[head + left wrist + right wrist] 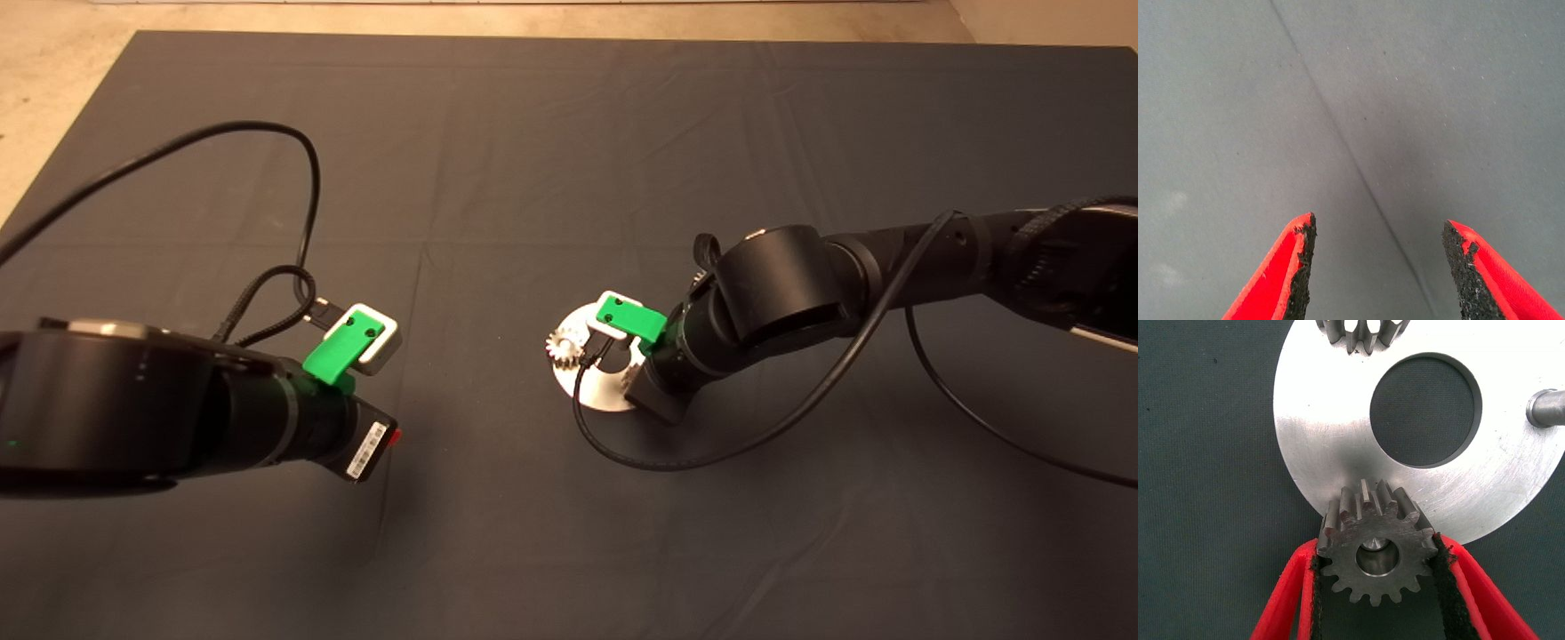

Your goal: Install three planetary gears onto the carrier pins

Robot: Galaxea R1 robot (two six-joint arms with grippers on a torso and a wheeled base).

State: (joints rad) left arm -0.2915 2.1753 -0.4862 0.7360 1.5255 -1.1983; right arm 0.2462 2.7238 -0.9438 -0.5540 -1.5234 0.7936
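So the right gripper was clamped on a planetary gear at the carrier disc rim, gear flat, bore pointing straight up. You could see a pin top inside the bore, so it looked lined up, pin directly under it. Another gear was already on its pin, and one bare pin sat across the centre hole. Left gripper hung spread and empty over the mat, well off to the side

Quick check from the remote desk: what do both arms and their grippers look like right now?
Both arms are black and tubular, with black cables looping off them and green brackets near the wrists. The left gripper and right gripper have red tapered fingers with worn black pads. A barcode label marks the left wrist.
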